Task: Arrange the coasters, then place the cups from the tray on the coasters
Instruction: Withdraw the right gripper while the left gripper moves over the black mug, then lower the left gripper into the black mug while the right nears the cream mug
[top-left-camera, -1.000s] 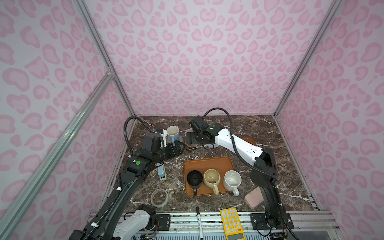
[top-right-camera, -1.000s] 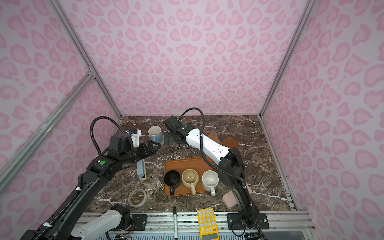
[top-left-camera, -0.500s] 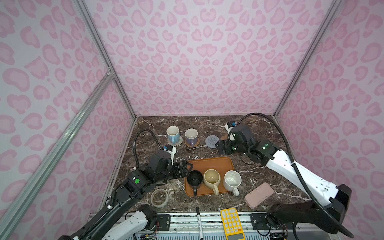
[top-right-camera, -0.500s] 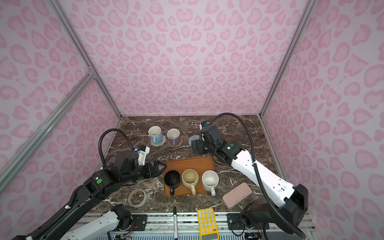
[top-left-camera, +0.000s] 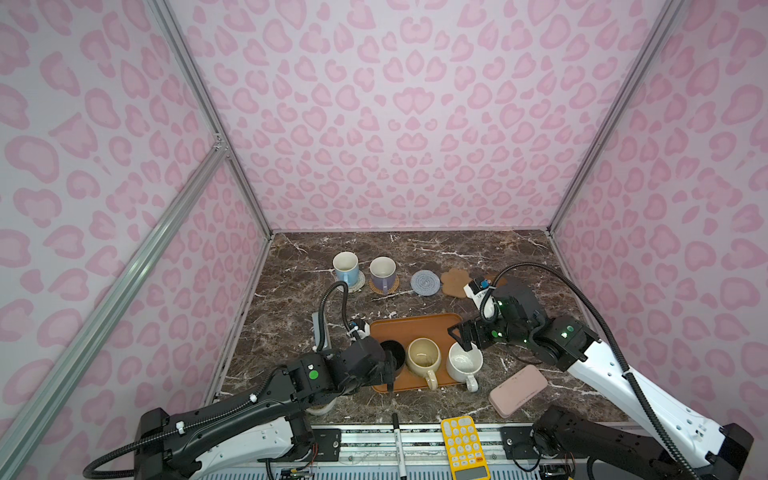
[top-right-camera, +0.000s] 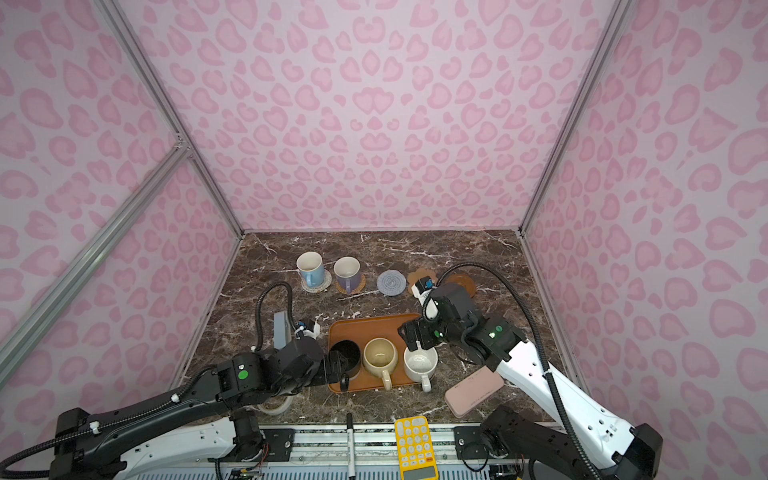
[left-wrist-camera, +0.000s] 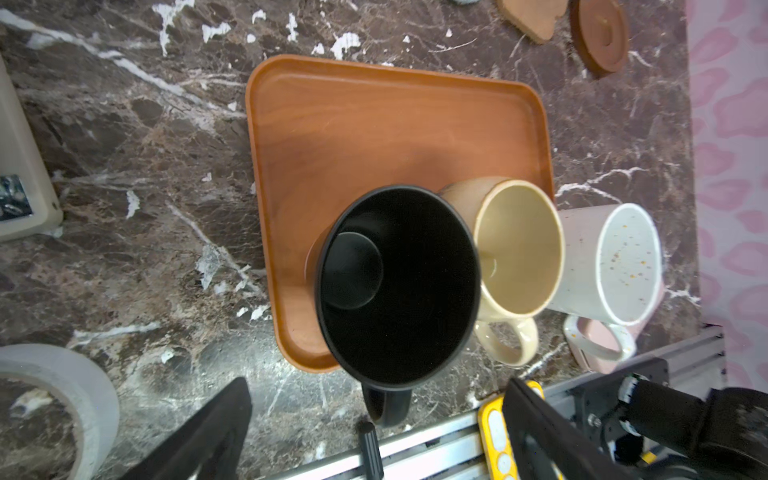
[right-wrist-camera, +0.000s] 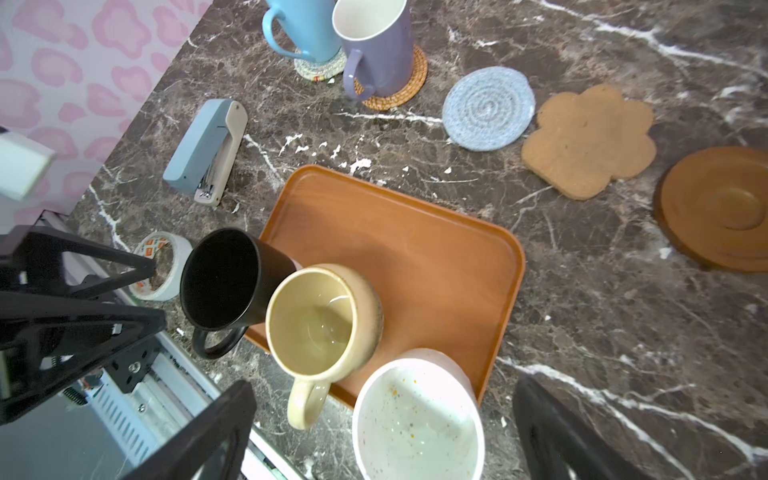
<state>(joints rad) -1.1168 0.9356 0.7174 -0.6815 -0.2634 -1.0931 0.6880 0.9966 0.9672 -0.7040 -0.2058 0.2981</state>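
The matte black handled mug (left-wrist-camera: 399, 286) stands upright at the front left corner of the flat orange-brown rectangular tray (left-wrist-camera: 374, 124). Just beside it is the cream-yellow squat mug (left-wrist-camera: 519, 249), and the white speckled squat mug (left-wrist-camera: 611, 266) is beyond that. All three handles point back toward my base. My left jaws are spread wide and empty. The black mug lies straight ahead of them, its handle pointing into the gap between the fingers (left-wrist-camera: 216, 424), so my left arm is the nearer one. My right jaws, also wide and empty, hang over the speckled mug. Farther back, the grey-blue woven round coaster (top-left-camera: 425, 282), the tan flower-shaped cork coaster (top-left-camera: 457, 280) and the brown wooden round coaster (right-wrist-camera: 723, 208) lie bare on the tabletop.
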